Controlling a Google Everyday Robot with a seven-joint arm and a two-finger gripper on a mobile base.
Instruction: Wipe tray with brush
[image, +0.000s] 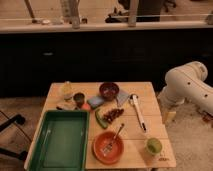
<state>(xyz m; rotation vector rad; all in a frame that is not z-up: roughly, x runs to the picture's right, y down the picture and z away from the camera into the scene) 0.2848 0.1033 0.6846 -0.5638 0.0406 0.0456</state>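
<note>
The deep-green tray (44, 131) lies on the front left of the wooden table (135, 155). The white-handled brush (138, 114) lies flat on the table right of centre, well apart from the tray, its dark end towards the front. My white arm (189, 85) stands off the table's right edge. The gripper is in view at the arm's end, open.
An orange bowl (108, 147) with a metal utensil (116, 136) sits right of the tray. A green cup (153, 145) stands front right. A dark red bowl (109, 90), blue sponge (95, 101), dark cup (79, 98), yellow bottle (67, 90) and food items (113, 115) crowd the table's back half.
</note>
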